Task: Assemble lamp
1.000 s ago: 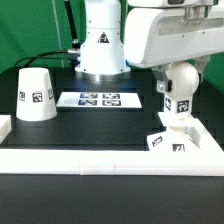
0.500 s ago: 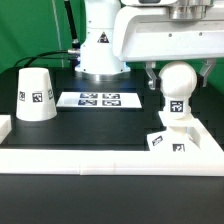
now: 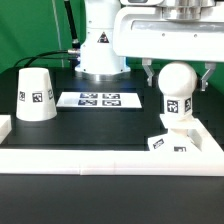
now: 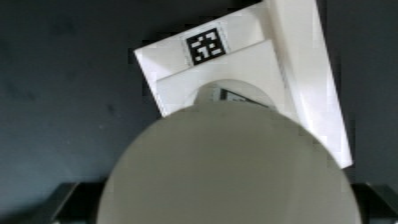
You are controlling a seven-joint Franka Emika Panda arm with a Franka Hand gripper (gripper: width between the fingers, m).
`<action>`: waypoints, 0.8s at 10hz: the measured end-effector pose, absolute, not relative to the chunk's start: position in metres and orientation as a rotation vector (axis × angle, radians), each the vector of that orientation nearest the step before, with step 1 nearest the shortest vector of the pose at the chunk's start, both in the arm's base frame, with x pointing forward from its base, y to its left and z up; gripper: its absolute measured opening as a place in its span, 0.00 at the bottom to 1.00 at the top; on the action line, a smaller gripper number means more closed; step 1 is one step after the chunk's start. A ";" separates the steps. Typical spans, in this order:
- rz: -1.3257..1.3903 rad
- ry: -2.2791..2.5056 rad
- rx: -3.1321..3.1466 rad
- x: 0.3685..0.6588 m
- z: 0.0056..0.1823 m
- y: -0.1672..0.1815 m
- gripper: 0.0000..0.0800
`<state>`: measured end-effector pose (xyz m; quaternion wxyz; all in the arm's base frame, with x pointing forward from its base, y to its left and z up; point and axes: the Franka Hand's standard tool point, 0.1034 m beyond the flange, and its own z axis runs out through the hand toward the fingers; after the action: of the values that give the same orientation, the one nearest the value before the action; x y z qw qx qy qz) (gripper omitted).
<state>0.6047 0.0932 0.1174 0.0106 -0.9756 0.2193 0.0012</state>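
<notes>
The white ball-shaped bulb (image 3: 177, 82) stands upright with its neck down on the small blocky base (image 3: 168, 142), on the exterior view's right near the front rail. My gripper (image 3: 176, 80) hangs over it, one finger (image 3: 148, 74) on each side of the ball, pressing against it. The jaws are closed on the bulb and grip it. In the wrist view the bulb (image 4: 222, 165) fills the foreground, and the tagged base (image 4: 205, 62) shows beyond it. The cone-shaped shade (image 3: 35, 95) stands alone on the exterior view's left.
The marker board (image 3: 98, 99) lies flat at the middle back, in front of the robot's pedestal (image 3: 100, 45). A long white border rail (image 3: 100, 160) runs along the front, and in the wrist view the rail (image 4: 306, 60) lies next to the base.
The hand has turned over the bulb, so both fingers now show beside the ball. The bulb's tag has shifted slightly toward the exterior view's left. Shade and base have not moved.
</notes>
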 end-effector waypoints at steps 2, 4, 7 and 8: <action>0.022 0.982 -2.953 0.604 0.117 0.094 0.72; 0.052 1.195 -2.859 0.604 0.117 0.096 0.72; 0.094 1.483 -2.707 0.604 0.117 0.099 0.72; 0.110 1.602 -2.628 0.604 0.117 0.099 0.72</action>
<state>0.6044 0.0993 0.1172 0.0308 -0.8529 0.5199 0.0358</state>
